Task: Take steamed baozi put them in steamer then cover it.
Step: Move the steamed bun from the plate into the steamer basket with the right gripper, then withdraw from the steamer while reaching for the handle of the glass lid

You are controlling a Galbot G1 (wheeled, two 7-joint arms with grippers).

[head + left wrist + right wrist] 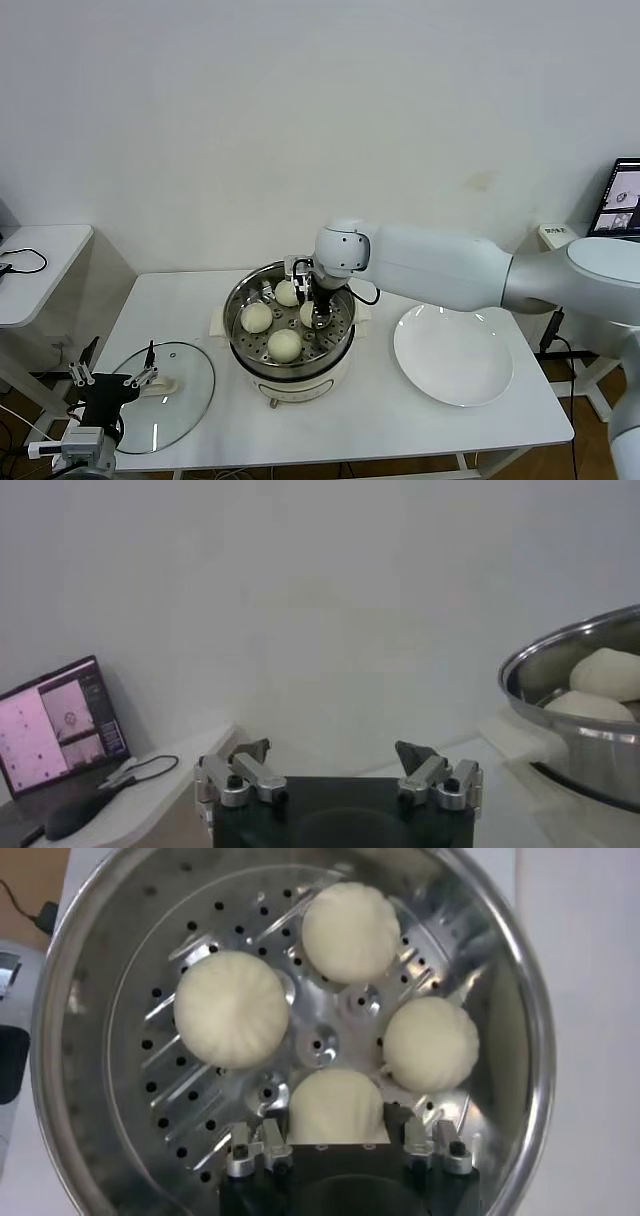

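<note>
Clamped between the right gripper's fingers is the fourth baozi, resting on the perforated tray of the steamer. Three other steamed baozi sit just beyond it, ringed round the tray's centre. So the loading step looks nearly done: the next move calls for the jaws to part and the arm to lift straight up, clear of the rim. Well off to that gripper's left, the left gripper hangs spread wide over the cover, which lies flat on the table; covering is not yet done.
</note>
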